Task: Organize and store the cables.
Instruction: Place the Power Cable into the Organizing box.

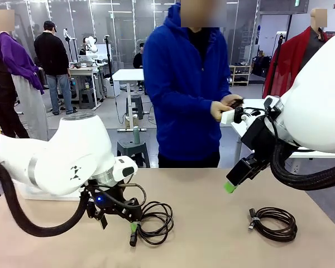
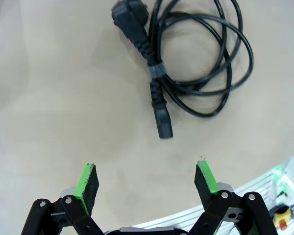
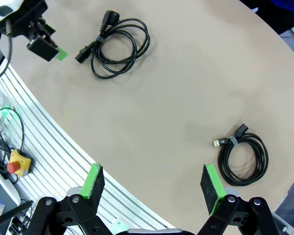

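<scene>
The beige worktop [image 1: 212, 234] is smooth and matt; in the right wrist view its curved edge meets a ribbed metal rail [image 3: 54, 132]. Beyond the worktop lies a pale grey floor [image 1: 109, 114]. A dark stool [image 1: 133, 149] stands just past the far edge, and farther back is a white table [image 1: 128, 75]. At the left rear, a person [image 1: 52, 58] in a dark top and jeans stands beside a cluttered desk [image 1: 85, 70]. A low wooden shelf [image 1: 240, 73] sits at the right rear. Glass partitions [image 1: 100, 28] in dark frames close the back of the room, and strip lights [image 1: 120, 11] glow overhead.
</scene>
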Controlling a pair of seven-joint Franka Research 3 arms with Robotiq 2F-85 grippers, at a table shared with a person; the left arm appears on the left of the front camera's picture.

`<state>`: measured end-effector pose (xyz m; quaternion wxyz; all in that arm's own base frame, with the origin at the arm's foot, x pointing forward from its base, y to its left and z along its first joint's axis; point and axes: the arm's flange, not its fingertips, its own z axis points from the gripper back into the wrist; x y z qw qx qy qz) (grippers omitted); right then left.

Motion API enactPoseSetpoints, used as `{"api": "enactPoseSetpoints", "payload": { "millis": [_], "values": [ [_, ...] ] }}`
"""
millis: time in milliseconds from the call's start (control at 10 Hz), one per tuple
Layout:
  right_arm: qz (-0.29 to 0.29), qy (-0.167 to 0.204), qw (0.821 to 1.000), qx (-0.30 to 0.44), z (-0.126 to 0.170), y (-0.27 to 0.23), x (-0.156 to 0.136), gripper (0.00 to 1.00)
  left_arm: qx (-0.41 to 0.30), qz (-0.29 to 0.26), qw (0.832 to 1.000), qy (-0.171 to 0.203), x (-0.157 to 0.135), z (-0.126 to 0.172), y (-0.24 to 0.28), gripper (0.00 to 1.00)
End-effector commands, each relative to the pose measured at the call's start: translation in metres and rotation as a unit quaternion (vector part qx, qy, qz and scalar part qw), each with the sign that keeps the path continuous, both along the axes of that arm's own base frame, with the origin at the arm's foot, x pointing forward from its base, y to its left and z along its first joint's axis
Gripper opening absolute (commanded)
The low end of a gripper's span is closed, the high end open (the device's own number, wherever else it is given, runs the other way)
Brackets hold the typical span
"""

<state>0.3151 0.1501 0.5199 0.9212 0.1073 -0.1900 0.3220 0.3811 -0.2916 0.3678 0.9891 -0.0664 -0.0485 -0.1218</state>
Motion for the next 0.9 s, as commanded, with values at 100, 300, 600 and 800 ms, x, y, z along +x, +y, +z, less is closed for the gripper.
{"api": "enactPoseSetpoints", "payload": {
  "millis": [100, 300, 600, 800],
  "values": [
    [-0.002, 0.000, 1.000, 0.001, -0.001, 0.000, 0.002, 1.00, 0.035, 0.068, 0.997, -0.024, 0.029, -0.012, -0.022, 1.00],
    [-0.002, 0.000, 1.000, 0.001, -0.001, 0.000, 0.002, 1.00, 0.030, 0.080, 0.996, -0.031, 0.046, -0.020, -0.029, 1.00],
    [-0.002, 0.000, 1.000, 0.001, -0.001, 0.000, 0.002, 1.00, 0.002, 0.116, 0.992, -0.053, 0.058, -0.032, -0.034, 1.00],
    [-0.002, 0.000, 1.000, 0.001, -0.001, 0.000, 0.002, 1.00, 0.015, 0.120, 0.992, -0.038, 0.060, -0.039, -0.036, 1.00]
  ]
}}
